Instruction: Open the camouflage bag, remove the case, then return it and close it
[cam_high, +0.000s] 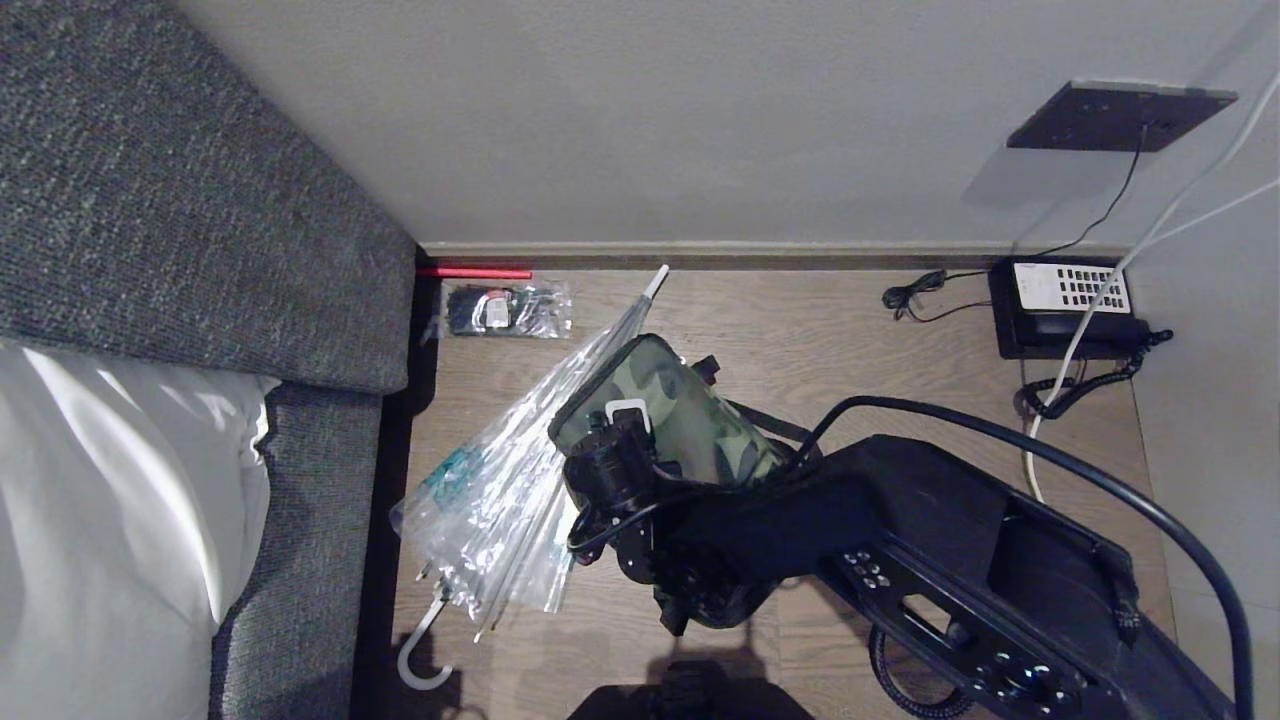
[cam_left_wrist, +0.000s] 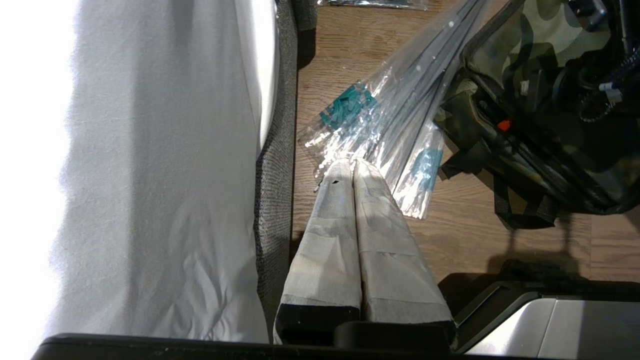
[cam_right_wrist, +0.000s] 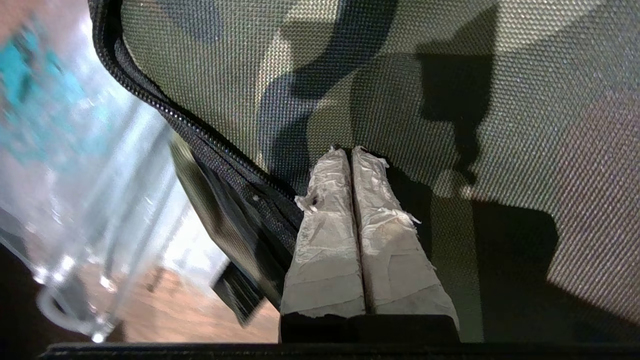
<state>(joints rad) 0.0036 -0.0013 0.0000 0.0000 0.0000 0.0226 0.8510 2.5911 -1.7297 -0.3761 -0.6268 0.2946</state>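
The right gripper's fingers (cam_right_wrist: 350, 165) are pressing together, gripping nothing, tips hovering just above the camouflage bag (cam_high: 672, 405) near its zip (cam_right_wrist: 200, 132). The bag is looking zipped, so everything seems left. One bag and one wrapped umbrella (cam_high: 500, 480) are lying beside them on the floor (cam_high: 830, 330).

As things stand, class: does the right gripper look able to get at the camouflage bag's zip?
Probably yes. The right gripper, shut, hangs over the camouflage bag beside the black zip at its edge. Nothing covers the zip; the clear umbrella lies alongside.
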